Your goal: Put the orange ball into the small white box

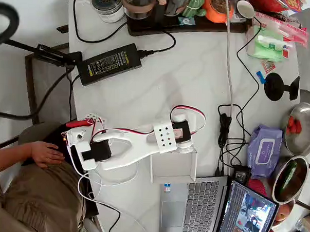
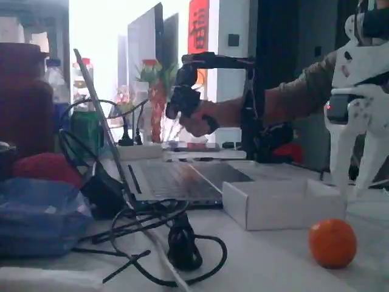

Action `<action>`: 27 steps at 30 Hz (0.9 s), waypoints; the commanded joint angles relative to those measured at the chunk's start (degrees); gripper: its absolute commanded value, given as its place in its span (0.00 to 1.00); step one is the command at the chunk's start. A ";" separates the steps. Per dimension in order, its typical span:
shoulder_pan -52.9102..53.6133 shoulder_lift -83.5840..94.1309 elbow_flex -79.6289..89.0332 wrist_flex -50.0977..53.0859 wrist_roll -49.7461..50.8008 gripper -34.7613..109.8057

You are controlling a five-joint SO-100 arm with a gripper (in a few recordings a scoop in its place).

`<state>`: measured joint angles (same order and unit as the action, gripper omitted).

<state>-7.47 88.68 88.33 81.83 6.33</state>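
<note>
In the fixed view the orange ball (image 2: 332, 243) sits on the white table (image 2: 267, 261) at the lower right of the frame; it is a small, bright-orange sphere with a faintly dimpled skin, lit from above and shadowed beneath; it lies just in front of the small white box (image 2: 282, 204), near its right corner but apart from it. The box is shallow with low walls, standing beside the open laptop (image 2: 176, 179); in the overhead view the small white box (image 1: 173, 163) lies at lower centre, touching the laptop's (image 1: 192, 207) upper edge. The white arm's pincer (image 1: 181, 131) hangs over the box's upper rim; its jaws are only slightly parted, and they grip nothing.
</note>
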 commanded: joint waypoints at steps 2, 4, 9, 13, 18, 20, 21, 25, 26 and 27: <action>0.09 1.14 -0.26 0.70 -1.23 0.42; 0.09 1.14 -0.18 0.70 -1.23 0.46; 0.18 1.14 5.80 -0.53 -1.49 0.49; 0.26 1.23 8.09 -1.14 -1.49 0.49; 4.83 1.05 8.26 -3.69 -1.49 0.49; 6.50 0.97 8.44 -4.22 -1.58 0.49; 6.42 0.53 8.44 -4.22 -1.58 0.49; 5.63 -5.54 8.09 -5.10 -3.34 0.49; 5.63 -7.03 8.35 -6.06 -3.34 0.49; 5.54 -8.26 8.35 -6.59 -3.34 0.49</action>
<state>-1.05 81.30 96.06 75.41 2.29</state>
